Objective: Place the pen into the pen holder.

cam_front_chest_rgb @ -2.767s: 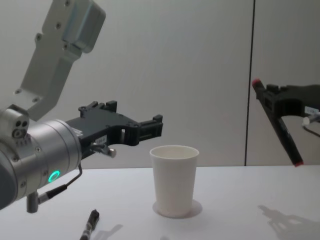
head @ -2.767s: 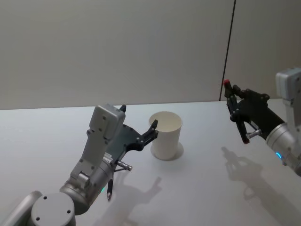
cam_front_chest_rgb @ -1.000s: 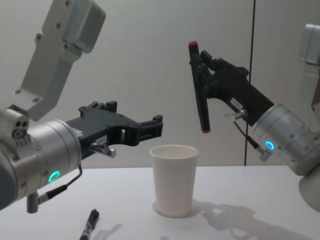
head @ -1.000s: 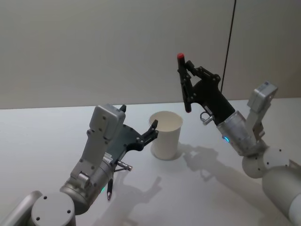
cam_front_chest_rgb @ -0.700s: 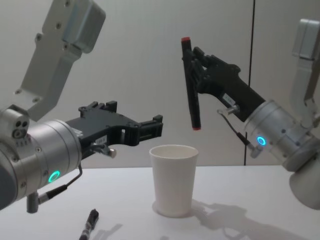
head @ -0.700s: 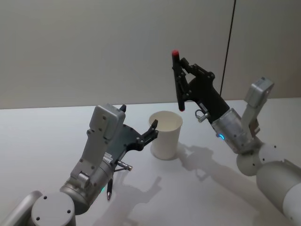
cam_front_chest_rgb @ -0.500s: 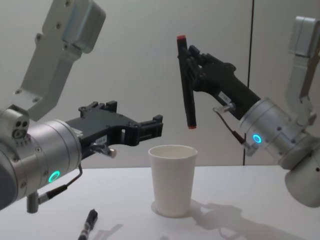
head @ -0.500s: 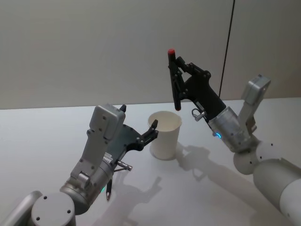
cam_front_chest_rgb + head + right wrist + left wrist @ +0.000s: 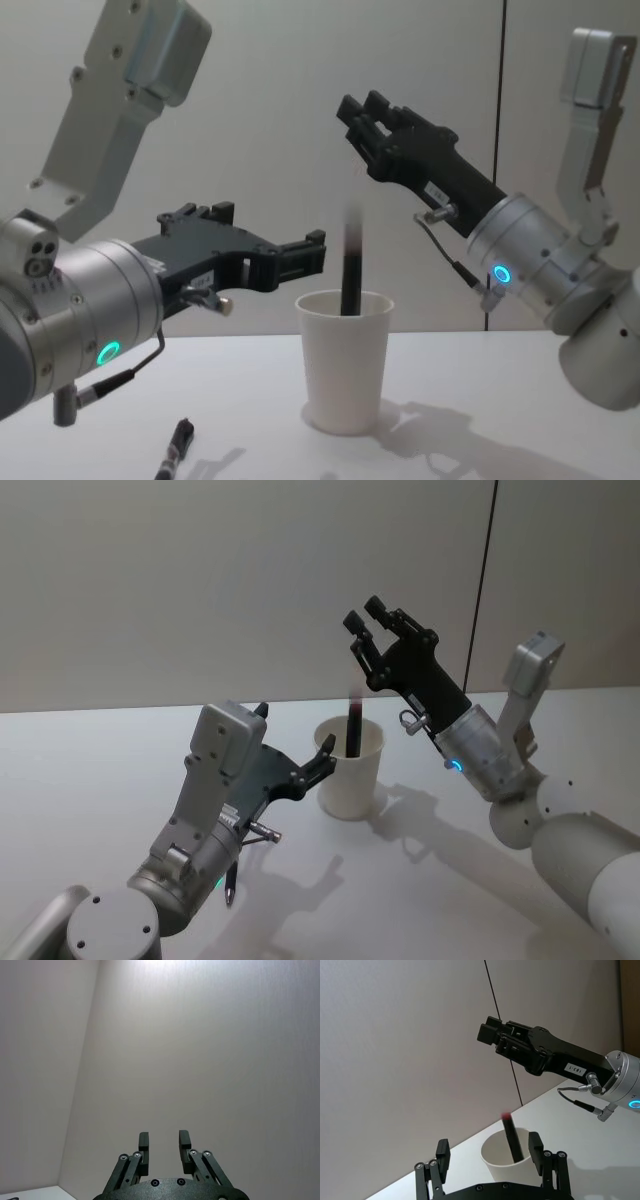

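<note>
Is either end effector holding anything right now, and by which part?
Nothing is held. The right end effector is open above the pen holder, with the pen free inside it; the left end effector is open beside it.

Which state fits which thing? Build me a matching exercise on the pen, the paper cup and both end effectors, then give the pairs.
Things:
1. pen
2. pen holder
3. right end effector
4. left end effector

States:
A. open, beside the pen holder
B. white, standing on the table
C. open, up above the pen holder
D. upright, lower end inside the pen holder

Pairs: 1-D, 2-B, 3-C, 4-A
</note>
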Controlling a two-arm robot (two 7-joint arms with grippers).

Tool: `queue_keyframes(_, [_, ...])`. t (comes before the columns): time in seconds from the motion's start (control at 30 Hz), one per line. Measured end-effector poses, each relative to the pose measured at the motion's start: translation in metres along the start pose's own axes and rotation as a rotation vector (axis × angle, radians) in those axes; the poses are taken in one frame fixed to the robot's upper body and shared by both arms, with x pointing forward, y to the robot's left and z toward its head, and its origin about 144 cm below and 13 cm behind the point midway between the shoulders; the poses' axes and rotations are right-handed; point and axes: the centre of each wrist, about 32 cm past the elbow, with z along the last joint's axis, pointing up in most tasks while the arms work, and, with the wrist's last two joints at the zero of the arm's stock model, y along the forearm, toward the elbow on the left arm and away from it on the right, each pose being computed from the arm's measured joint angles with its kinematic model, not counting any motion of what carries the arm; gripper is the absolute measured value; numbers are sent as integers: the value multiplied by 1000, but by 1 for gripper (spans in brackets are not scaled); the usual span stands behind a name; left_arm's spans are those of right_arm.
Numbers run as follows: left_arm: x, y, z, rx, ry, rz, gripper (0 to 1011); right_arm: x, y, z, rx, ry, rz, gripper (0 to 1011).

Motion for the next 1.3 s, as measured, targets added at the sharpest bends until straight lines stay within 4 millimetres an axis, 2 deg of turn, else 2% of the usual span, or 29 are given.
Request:
queue_keyframes(0.03, [0,0,0,0,0,0,1000,0,0,0,-1,0,-1,355])
queue_keyframes(0.07, [0,0,0,0,0,0,1000,0,0,0,-3,0,-1,355])
queue_keyframes(0.1, [0,0,0,0,0,0,1000,0,0,0,-5,-1,-1,423])
queue_keyframes(0.17, [0,0,0,0,0,0,1000,0,0,0,-6,-1,-2,439])
queue_keyframes(0.37, [0,0,0,0,0,0,1000,1,-1,0,-15,-8,-3,681])
queue_keyframes(0.4, [0,0,0,0,0,0,1000,1,-1,0,-15,-9,-3,681])
queue_keyframes(0.53, [0,0,0,0,0,0,1000,2,-2,0,-19,-13,-4,832])
queue_keyframes(0.63, [0,0,0,0,0,0,1000,2,-3,0,-21,-14,-5,882])
queue_keyframes(0.73, [0,0,0,0,0,0,1000,2,-5,0,-25,-14,-10,993])
queue_keyframes(1.3, [0,0,0,0,0,0,1000,9,-19,-1,-101,-1,-73,1001])
